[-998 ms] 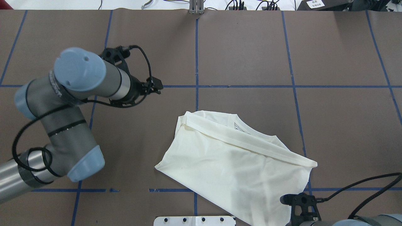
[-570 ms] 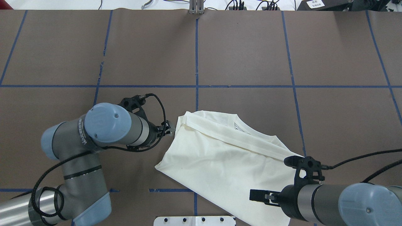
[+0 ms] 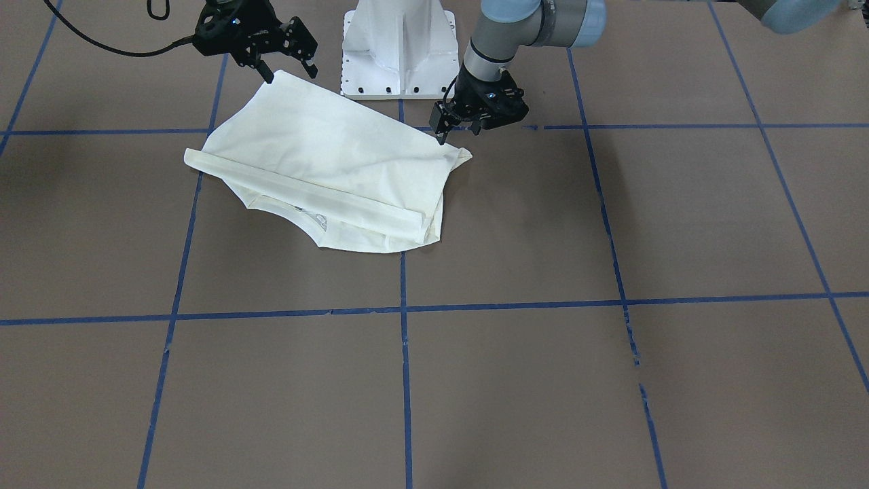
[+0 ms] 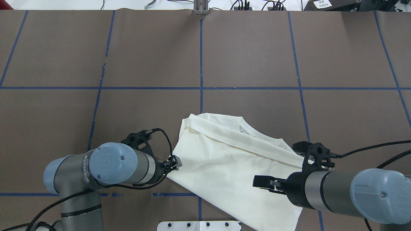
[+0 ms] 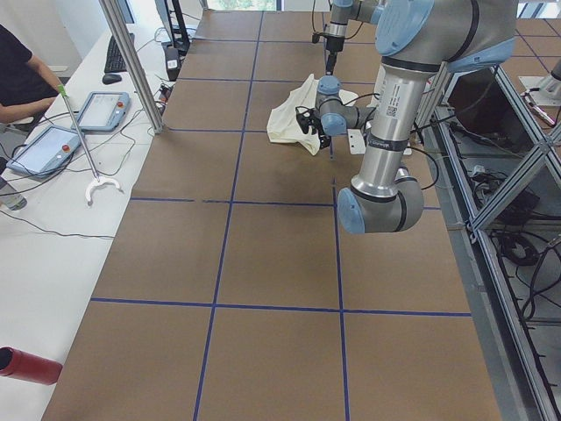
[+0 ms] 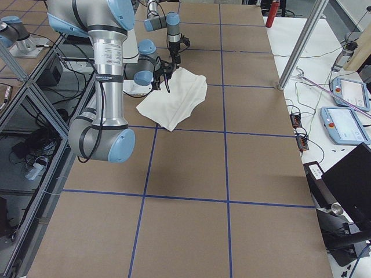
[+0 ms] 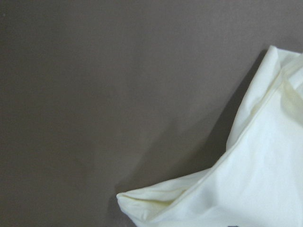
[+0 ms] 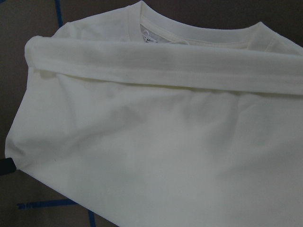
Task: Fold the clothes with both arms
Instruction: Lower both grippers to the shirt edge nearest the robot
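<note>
Front view: shirt (image 3: 326, 163) lies on table (image 3: 611, 373), plain side up, near the robot-side edge. Left pincer (image 3: 458, 130) is spread just over one hem corner and right pincer (image 3: 286, 68) is spread at the other; nothing is pinched.

Overhead: step is judged as approach for the grasp. Next, both corners should be nipped tog.

L wrist cam: the corner's doubled layers are shown, unseen elsewhere.

1. White lettering around the left arm (image 4: 109, 165), on its wrist link: roughly "WANJEED", not sharp enough to confirm.
2. White label (image 4: 322, 4) on a black box (image 4: 334, 4): illegible.
3. Neck tag (image 4: 243, 129) in the shirt (image 4: 224, 160): unreadable.
</note>
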Robot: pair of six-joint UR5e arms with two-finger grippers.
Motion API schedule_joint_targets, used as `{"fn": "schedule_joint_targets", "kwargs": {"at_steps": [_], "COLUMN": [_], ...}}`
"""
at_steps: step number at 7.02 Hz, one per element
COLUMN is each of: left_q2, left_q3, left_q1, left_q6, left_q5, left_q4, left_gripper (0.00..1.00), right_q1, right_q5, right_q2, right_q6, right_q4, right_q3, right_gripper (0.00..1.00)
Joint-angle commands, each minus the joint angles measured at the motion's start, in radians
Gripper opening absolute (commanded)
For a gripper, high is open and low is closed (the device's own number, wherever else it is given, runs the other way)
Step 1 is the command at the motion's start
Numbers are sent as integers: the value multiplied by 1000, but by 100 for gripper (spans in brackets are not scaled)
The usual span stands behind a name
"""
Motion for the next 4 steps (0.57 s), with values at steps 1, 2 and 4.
{"fn": "schedule_joint_targets", "kwargs": {"at_steps": [1, 2, 4], "left_q2": [-3, -3, -6], "left_q3": [19, 36, 61], "left_q1": [7, 8, 8], "left_q6": [9, 4, -2], "left_q5": [1, 1, 1], "left_q4": [-7, -18, -59], "left_gripper": [83, 83, 68], "right_q1": [2, 4, 11], "right_q5": [-1, -1, -1], "right_q2": [15, 13, 15], "right_q6": [0, -2, -2], "right_q4": [0, 0, 0], "right_q3": [-5, -5, -13], "right_gripper": [100, 100, 100]}}
